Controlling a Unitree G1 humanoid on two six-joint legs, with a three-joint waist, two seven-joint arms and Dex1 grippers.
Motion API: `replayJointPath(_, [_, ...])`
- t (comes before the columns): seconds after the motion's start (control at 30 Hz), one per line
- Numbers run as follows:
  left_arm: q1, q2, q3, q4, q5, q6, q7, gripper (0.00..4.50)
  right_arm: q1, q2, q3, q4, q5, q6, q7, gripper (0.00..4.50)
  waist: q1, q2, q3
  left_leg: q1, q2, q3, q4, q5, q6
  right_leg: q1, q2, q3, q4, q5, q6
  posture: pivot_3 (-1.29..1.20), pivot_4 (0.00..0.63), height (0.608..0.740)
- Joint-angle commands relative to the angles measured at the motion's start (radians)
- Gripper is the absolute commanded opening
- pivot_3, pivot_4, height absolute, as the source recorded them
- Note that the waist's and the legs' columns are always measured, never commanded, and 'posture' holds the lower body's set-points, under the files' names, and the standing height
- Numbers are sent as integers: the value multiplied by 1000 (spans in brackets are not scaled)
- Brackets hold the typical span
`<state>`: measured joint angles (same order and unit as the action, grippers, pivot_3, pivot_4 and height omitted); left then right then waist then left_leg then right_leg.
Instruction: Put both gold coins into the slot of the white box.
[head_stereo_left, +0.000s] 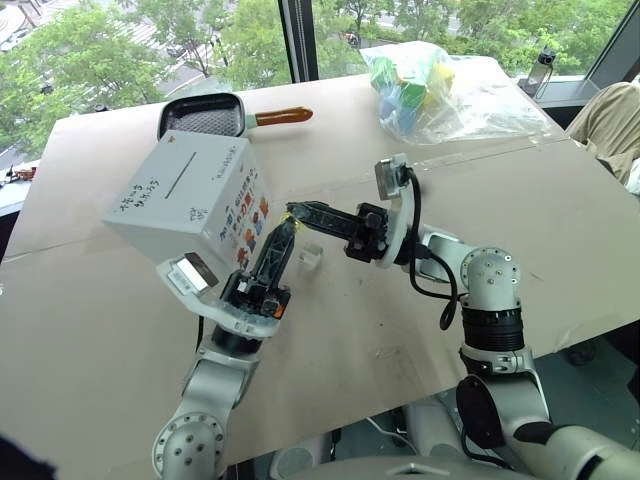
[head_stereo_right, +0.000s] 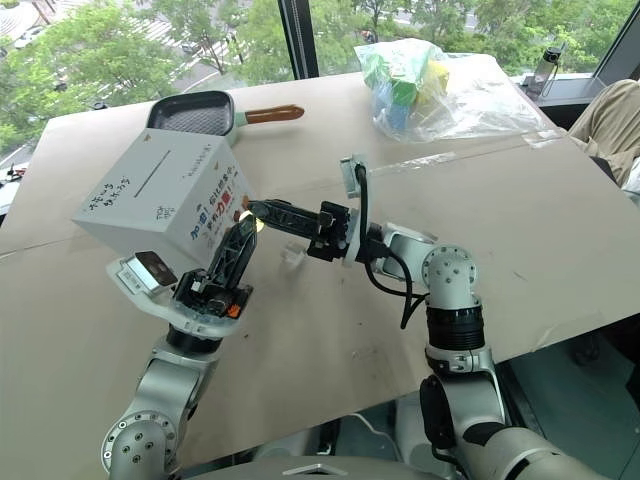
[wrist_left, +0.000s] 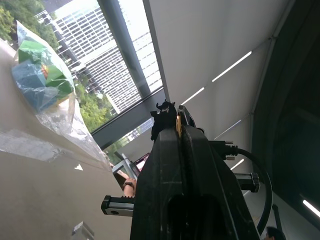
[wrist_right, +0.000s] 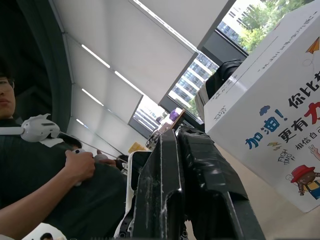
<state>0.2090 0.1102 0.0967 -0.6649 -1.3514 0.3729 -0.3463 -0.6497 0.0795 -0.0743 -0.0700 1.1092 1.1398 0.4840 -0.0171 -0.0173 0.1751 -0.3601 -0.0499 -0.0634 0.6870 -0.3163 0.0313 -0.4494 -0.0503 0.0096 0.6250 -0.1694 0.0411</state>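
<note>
Left eye view: both grippers meet just beside the lower right corner of the white box (head_stereo_left: 190, 195), which sits tilted on the brown table (head_stereo_left: 420, 330) with its slot (head_stereo_left: 180, 173) on the upper face, well above the fingertips.

Left gripper (head_stereo_left: 283, 232): jaws closed, with a thin gold edge pinched at the tip in the left wrist view; I judge this to be one of the gold coins (wrist_left: 177, 125).

Right gripper (head_stereo_left: 296, 212): jaws closed at the same gold coin (wrist_right: 176, 117), with no second coin showing at the tip in the right wrist view.

Risks, as judgement:
- The coin is held by a narrow edge between smooth black fingers; a small twist could flick it out onto the table.
- The two fingertips are almost touching; either arm moving first may knock the coin loose.
- The slot is a thin slit; a coin presented off-line would catch on the cardboard and drop.
- The box is light cardboard and already tilted; a push from a finger could shift it.

Materials: the box is matte white card, cube-shaped, with black handwriting and coloured cartoon figures. The coin is a shiny flat disc. A small clear block (head_stereo_left: 312, 256) lies near the fingertips. A dark square pan (head_stereo_left: 203, 117) with an orange handle sits behind the box.
</note>
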Motion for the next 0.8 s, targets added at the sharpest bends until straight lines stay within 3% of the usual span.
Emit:
replayJointPath(0.03, [-21,-9,-10,-43,-8,-16,22,45,-13,-3,10,-41,16,-23,12,0,0,0,0,0,0,0,0,0,0,0,0,0,0,0,0,0,150,721])
replayJointPath(0.13, [-44,3,2,-63,0,-24,65,0,-10,-11,4,-37,0,-54,15,809,1,0,0,0,0,0,0,0,0,0,0,0,0,0,0,0,150,721])
replayJointPath(0.23, [-90,43,35,-91,-6,-27,120,0,-5,-34,-29,-39,-37,-134,12,2117,1,0,0,0,0,0,0,0,0,0,0,0,0,0,0,0,150,721])
replayJointPath(0.3, [-153,124,78,-107,-7,-7,161,0,-4,-115,-32,-29,-105,-209,80,3097,2,0,0,0,0,-1,0,0,0,0,0,0,0,0,0,0,150,721])
replayJointPath(0.47, [-336,397,218,-85,69,52,342,0,-53,-326,21,-33,-285,-406,287,3097,5,0,0,-1,-1,-1,1,0,0,0,0,-2,-1,0,0,0,150,721])
replayJointPath(0.7, [-471,685,296,-16,193,230,569,0,-134,-428,94,-12,-448,-640,492,3097,-16,0,1,-1,0,-2,-3,0,-1,-4,3,3,0,0,0,0,150,721])
replayJointPath(0.8, [-509,741,297,-6,177,299,617,0,-150,-435,103,4,-468,-668,517,3097,-15,0,1,-3,0,-2,-3,0,-1,-6,-1,3,-1,0,1,0,150,721])
